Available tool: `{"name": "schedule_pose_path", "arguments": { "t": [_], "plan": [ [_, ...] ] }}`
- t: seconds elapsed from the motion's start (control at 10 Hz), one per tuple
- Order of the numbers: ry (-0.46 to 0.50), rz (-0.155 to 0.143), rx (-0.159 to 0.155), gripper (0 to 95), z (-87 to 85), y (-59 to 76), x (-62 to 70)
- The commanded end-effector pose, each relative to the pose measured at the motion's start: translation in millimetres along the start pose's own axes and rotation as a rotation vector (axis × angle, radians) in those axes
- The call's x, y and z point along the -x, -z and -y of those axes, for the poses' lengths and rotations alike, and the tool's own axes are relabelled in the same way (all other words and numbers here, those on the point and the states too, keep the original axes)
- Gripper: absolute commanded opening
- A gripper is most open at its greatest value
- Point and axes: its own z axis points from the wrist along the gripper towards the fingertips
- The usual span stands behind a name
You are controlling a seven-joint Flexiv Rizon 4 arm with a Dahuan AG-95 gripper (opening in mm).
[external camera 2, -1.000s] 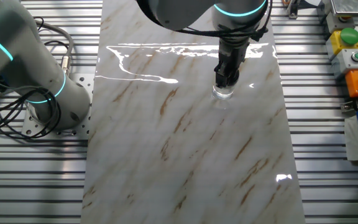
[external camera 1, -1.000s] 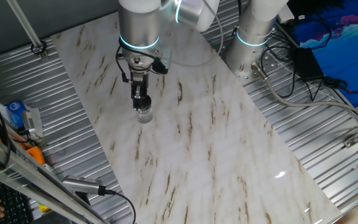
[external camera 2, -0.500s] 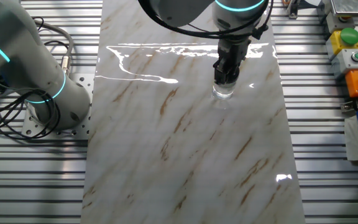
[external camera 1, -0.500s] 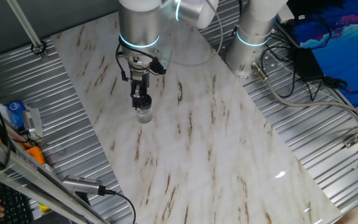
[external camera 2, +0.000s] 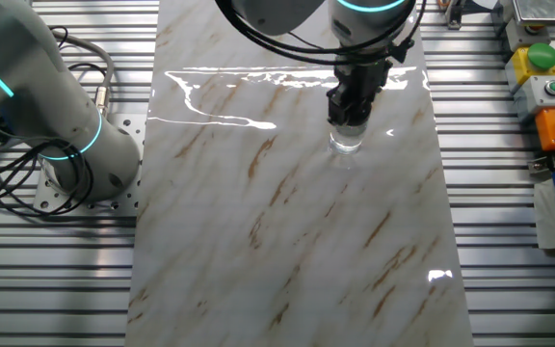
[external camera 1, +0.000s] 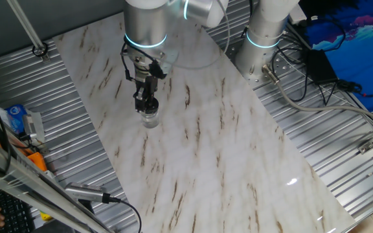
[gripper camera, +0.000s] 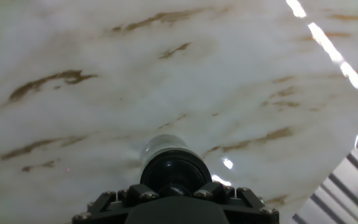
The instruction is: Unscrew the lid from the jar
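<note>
The small clear glass jar stands upright on the marble board, also in the other fixed view. My gripper comes straight down on its top and is shut on the black lid, which the fingers partly hide in both fixed views. In the hand view the round black lid sits right at the fingers, with the jar's glass wall showing past it. The gripper in the other fixed view is directly over the jar.
A second arm's base with cables stands left of the board, and shows again at the back. A box with coloured buttons sits at the right. Ribbed metal surrounds the board. A blue packet lies at the left.
The hand has turned about its own axis on top of the jar. The jar stays in the same spot on the board.
</note>
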Motion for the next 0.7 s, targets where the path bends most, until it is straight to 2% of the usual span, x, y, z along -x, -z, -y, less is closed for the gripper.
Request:
{"name": "schedule_pose_path", "arguments": {
  "t": [0.1, 0.2, 0.3, 0.4, 0.5, 0.6, 0.7],
  "plan": [
    [-0.524, -0.064, -0.060, 0.0, 0.9, 0.7, -0.4],
    [-0.657, -0.092, -0.077, 0.0, 1.4, 0.4, -0.3],
    [-0.807, -0.117, -0.082, 0.0, 1.9, 0.0, -0.3],
    [-0.917, -0.146, -0.085, 0.0, 2.5, -0.4, -0.2],
    [-1.033, -0.212, -0.086, 0.0, 4.2, -1.7, 0.1],
    [-1.087, -0.259, -0.086, 0.0, 5.1, -2.4, 0.2],
    [-1.108, -0.273, -0.084, 0.0, 5.4, -2.6, 0.2]
  ]
}}
